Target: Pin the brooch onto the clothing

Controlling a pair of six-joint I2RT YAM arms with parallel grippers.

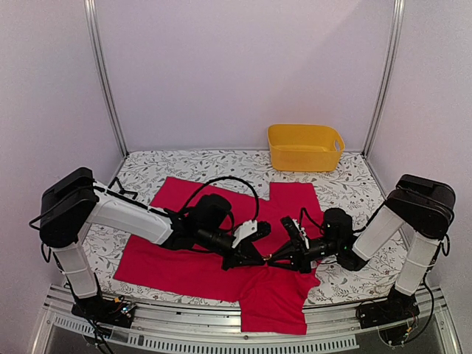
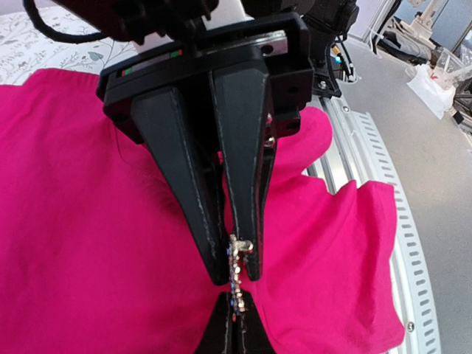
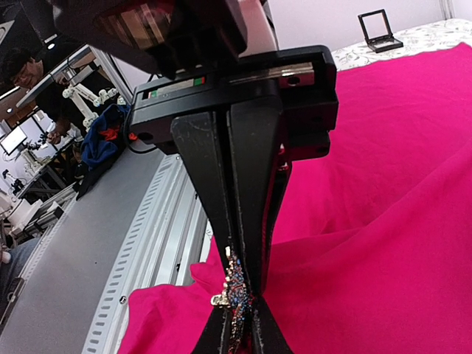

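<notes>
The red-pink T-shirt [image 1: 184, 258] lies spread on the floral tablecloth, with one part hanging over the near edge. My two grippers meet tip to tip just above its near middle. The brooch [image 2: 237, 258] is a small silvery cluster with blue and red stones, held edge-on between them; it also shows in the right wrist view [image 3: 237, 289]. My left gripper [image 2: 236, 276] is shut on one end of the brooch. My right gripper [image 3: 247, 291] is shut on the other end. In the top view the left gripper [image 1: 258, 258] and right gripper [image 1: 275, 258] almost touch.
A yellow bin [image 1: 304, 147] stands at the back right of the floral tablecloth [image 1: 184, 164]. A small black open box [image 3: 375, 29] sits on the cloth beyond the shirt. The metal rail [image 1: 184, 317] runs along the near edge.
</notes>
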